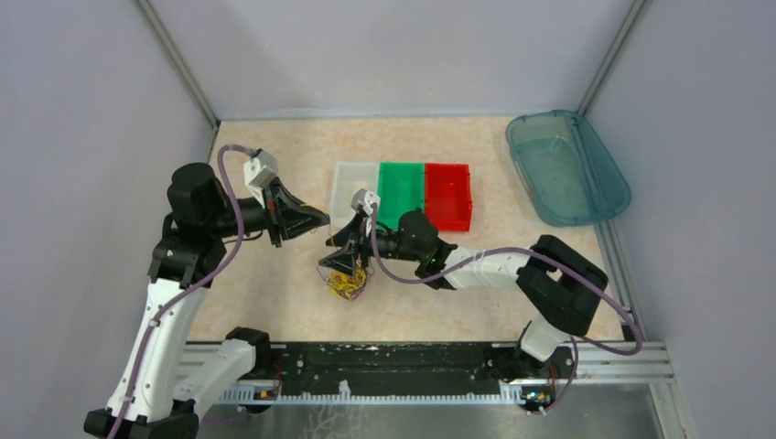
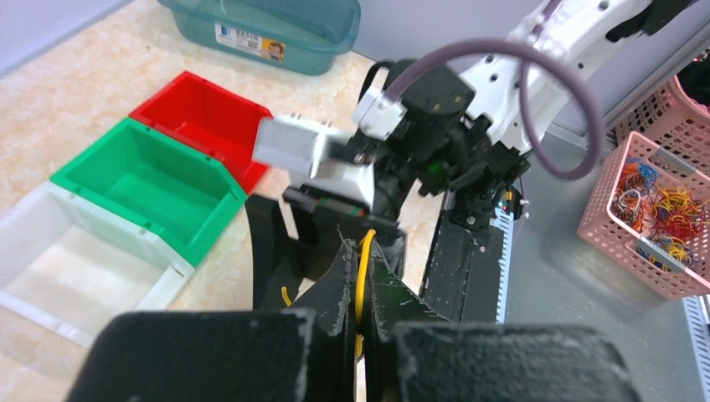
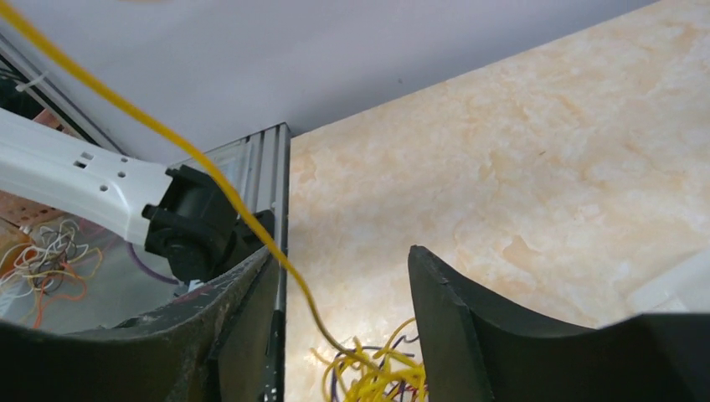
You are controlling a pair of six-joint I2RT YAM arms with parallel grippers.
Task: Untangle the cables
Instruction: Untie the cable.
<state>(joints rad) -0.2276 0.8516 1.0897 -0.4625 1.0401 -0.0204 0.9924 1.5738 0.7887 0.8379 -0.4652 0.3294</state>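
The cables (image 1: 348, 285) are a small curly bunch of yellow, red and dark wires on the table, in front of the bins. My right gripper (image 1: 343, 272) is open and is held level, well above the bunch. In the right wrist view the bunch (image 3: 381, 373) lies low between the spread fingers (image 3: 469, 327) of that gripper (image 3: 342, 253). One yellow wire (image 3: 209, 172) runs taut from the bunch up to the left. My left gripper (image 1: 320, 219) is held above the table to the left, and in its wrist view it (image 2: 362, 248) is shut on the yellow wire (image 2: 363, 276).
A clear bin (image 1: 346, 174), a green bin (image 1: 401, 192) and a red bin (image 1: 448, 194) stand in a row behind the bunch. A teal tub (image 1: 567, 169) sits at the back right. A pink basket (image 2: 624, 167) of wires stands off the table.
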